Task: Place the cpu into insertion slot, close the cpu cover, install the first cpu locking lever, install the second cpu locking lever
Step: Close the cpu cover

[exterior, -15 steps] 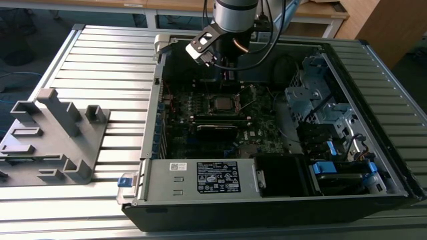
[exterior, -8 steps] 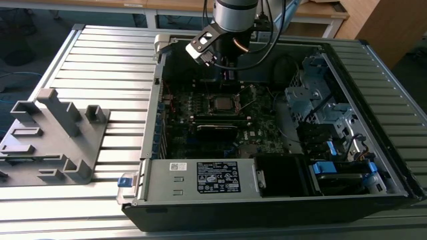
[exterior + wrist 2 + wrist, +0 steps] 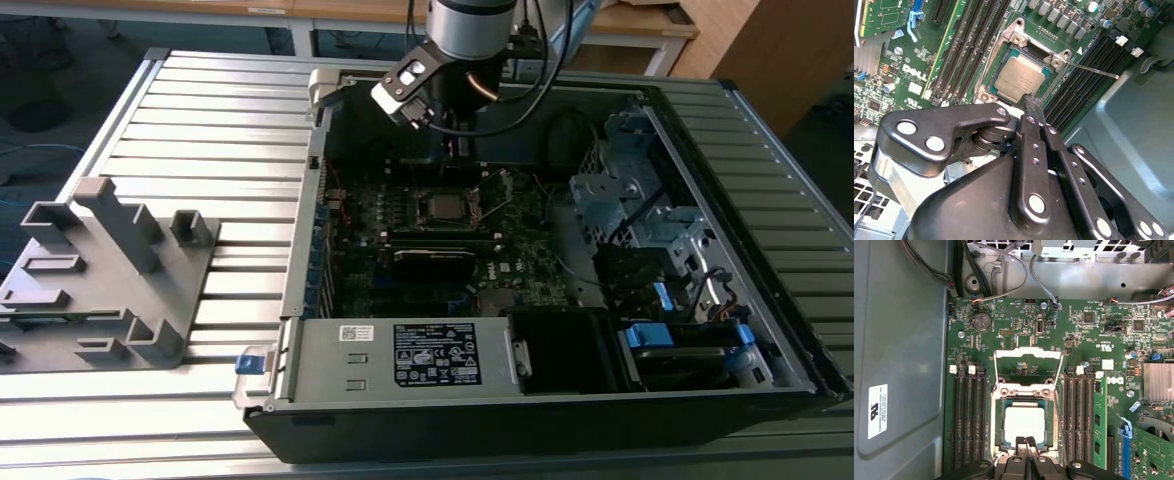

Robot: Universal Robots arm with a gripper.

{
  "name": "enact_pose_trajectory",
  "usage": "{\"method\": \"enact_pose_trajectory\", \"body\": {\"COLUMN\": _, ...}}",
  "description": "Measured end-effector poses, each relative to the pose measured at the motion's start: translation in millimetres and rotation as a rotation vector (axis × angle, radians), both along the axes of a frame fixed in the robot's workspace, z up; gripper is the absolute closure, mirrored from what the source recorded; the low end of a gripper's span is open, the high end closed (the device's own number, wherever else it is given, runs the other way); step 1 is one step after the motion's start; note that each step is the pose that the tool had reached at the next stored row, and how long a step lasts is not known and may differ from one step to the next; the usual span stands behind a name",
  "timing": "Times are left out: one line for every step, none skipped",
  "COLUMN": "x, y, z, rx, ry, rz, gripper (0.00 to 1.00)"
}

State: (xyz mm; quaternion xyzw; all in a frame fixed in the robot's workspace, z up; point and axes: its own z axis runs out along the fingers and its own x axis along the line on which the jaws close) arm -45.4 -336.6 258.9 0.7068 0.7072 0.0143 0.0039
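The cpu (image 3: pixel 1025 424) lies flat in the insertion slot (image 3: pixel 999 427) on the green motherboard, its silver-grey top showing; it also shows in the second wrist view (image 3: pixel 1020 78) and, small, in the exterior view (image 3: pixel 445 208). The cpu cover (image 3: pixel 1027 354) is swung open and lies back beyond the socket, green board showing through its window. A thin locking lever (image 3: pixel 1094 70) sticks out free beside the socket. My gripper (image 3: pixel 1027 442) is shut with nothing between its fingers, its tips (image 3: pixel 1032 101) a few centimetres above the cpu. It hangs above the socket in the exterior view (image 3: pixel 458 150).
The motherboard sits inside an open computer case (image 3: pixel 314 200) on a slatted metal table. Memory slots (image 3: pixel 969 415) flank the socket on both sides. A heat sink (image 3: pixel 1158 382), loose cables (image 3: pixel 1004 262) and a drive cage (image 3: pixel 627 190) are nearby. A grey fixture (image 3: pixel 107 270) stands at the exterior view's left.
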Motion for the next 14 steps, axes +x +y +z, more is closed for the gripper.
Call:
{"method": "enact_pose_trajectory", "body": {"x": 0.0, "y": 0.0, "z": 0.8, "rx": 0.0001, "ry": 0.0, "rz": 0.0, "gripper": 0.89}}
{"method": "enact_pose_trajectory", "body": {"x": 0.0, "y": 0.0, "z": 1.6, "rx": 0.0001, "ry": -0.0001, "rz": 0.0, "gripper": 0.89}}
{"method": "enact_pose_trajectory", "body": {"x": 0.0, "y": 0.0, "z": 2.4, "rx": 0.0, "ry": 0.0, "rz": 0.0, "gripper": 0.89}}
{"method": "enact_pose_trajectory", "body": {"x": 0.0, "y": 0.0, "z": 3.2, "rx": 0.0, "ry": 0.0, "rz": 0.0, "gripper": 0.89}}
{"method": "enact_pose_trajectory", "body": {"x": 0.0, "y": 0.0, "z": 3.9, "rx": 0.0, "ry": 0.0, "rz": 0.0, "gripper": 0.89}}
{"method": "enact_pose_trajectory", "body": {"x": 0.0, "y": 0.0, "z": 4.3, "rx": 0.0001, "ry": 0.0, "rz": 0.0, "gripper": 0.89}}
{"method": "enact_pose_trajectory", "body": {"x": 0.0, "y": 0.0, "z": 4.7, "rx": 0.0001, "ry": -0.0001, "rz": 0.0, "gripper": 0.89}}
{"method": "enact_pose_trajectory", "body": {"x": 0.0, "y": 0.0, "z": 5.2, "rx": 0.0001, "ry": 0.0, "rz": 0.0, "gripper": 0.89}}
{"method": "enact_pose_trajectory", "body": {"x": 0.0, "y": 0.0, "z": 5.7, "rx": 0.0001, "ry": -0.0001, "rz": 0.0, "gripper": 0.89}}
{"method": "enact_pose_trajectory", "body": {"x": 0.0, "y": 0.0, "z": 6.0, "rx": 0.0001, "ry": -0.0001, "rz": 0.0, "gripper": 0.89}}
{"method": "enact_pose_trajectory", "body": {"x": 0.0, "y": 0.0, "z": 6.0, "rx": 0.0003, "ry": -0.0002, "rz": 0.0, "gripper": 0.89}}
{"method": "enact_pose_trajectory", "body": {"x": 0.0, "y": 0.0, "z": 6.3, "rx": 0.0001, "ry": 0.0, "rz": 0.0, "gripper": 0.89}}
{"method": "enact_pose_trajectory", "body": {"x": 0.0, "y": 0.0, "z": 6.5, "rx": 0.0001, "ry": 0.0, "rz": 0.0, "gripper": 0.89}}
{"method": "enact_pose_trajectory", "body": {"x": 0.0, "y": 0.0, "z": 6.5, "rx": 0.0001, "ry": 0.0, "rz": 0.0, "gripper": 0.89}}
